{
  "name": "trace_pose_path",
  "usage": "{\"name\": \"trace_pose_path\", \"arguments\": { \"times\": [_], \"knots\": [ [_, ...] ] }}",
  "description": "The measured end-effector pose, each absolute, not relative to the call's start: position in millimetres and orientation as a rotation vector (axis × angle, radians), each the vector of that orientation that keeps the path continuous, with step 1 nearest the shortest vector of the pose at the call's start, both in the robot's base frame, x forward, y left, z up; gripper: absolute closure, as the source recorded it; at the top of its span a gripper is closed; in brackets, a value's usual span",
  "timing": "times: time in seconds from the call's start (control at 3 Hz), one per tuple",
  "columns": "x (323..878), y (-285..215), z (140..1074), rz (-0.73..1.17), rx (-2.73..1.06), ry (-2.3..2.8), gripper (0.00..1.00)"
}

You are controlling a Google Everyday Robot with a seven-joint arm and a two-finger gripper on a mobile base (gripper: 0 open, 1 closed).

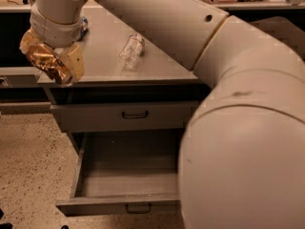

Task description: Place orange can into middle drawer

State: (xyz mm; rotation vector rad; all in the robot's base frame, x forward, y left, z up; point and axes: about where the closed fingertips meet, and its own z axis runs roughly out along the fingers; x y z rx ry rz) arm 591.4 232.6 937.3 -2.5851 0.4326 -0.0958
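gripper (49,57): fingers closed around orange can (42,61), hanging off the cabinet's (157,68) left front corner | can: likely light, thin-walled, slick, dents easily; hold mid-body, gently | middle drawer (109,205): pulled open, lower right of can

No writing, label, brand or number can be read anywhere. There is none on the orange can (42,60), the clear bottle (130,51), the desk (105,56) or the middle drawer (128,180). The tool (53,65) hangs by the desk's front left corner, clamped around the orange can, whose crumpled skin shows no legible print.
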Motion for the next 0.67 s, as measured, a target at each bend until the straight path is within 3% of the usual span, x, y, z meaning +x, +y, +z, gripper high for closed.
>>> {"name": "trace_pose_path", "arguments": {
  "times": [0.33, 0.67],
  "knots": [
    [547, 192, 901, -0.013, -2.679, 0.388, 1.0],
    [532, 156, 891, -0.13, -2.698, 0.373, 1.0]
  ]
}}
